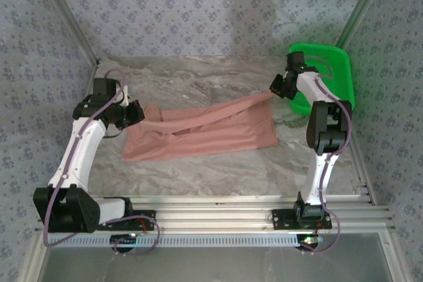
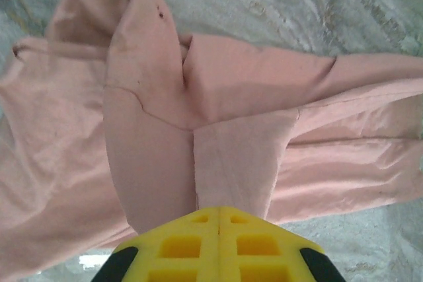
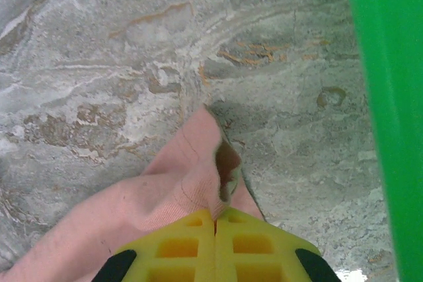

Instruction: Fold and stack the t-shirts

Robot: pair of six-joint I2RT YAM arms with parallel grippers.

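Observation:
A salmon-pink t-shirt [image 1: 211, 133] lies stretched across the middle of the marble table, no print showing. My left gripper [image 1: 139, 113] is shut on its left end, where the cloth [image 2: 198, 130] bunches into folds just past the yellow jaws [image 2: 218, 212]. My right gripper [image 1: 276, 86] is shut on the right end, pulling a taut strip of cloth up off the table. In the right wrist view a small folded corner of the t-shirt [image 3: 192, 170] sticks out beyond the closed yellow jaws [image 3: 215, 219].
A green plastic basket [image 1: 334, 70] stands at the back right, close behind the right gripper, its wall [image 3: 390, 97] beside the jaws. Patterned walls and metal frame posts enclose the table. Bare marble [image 1: 198, 77] lies behind and in front of the shirt.

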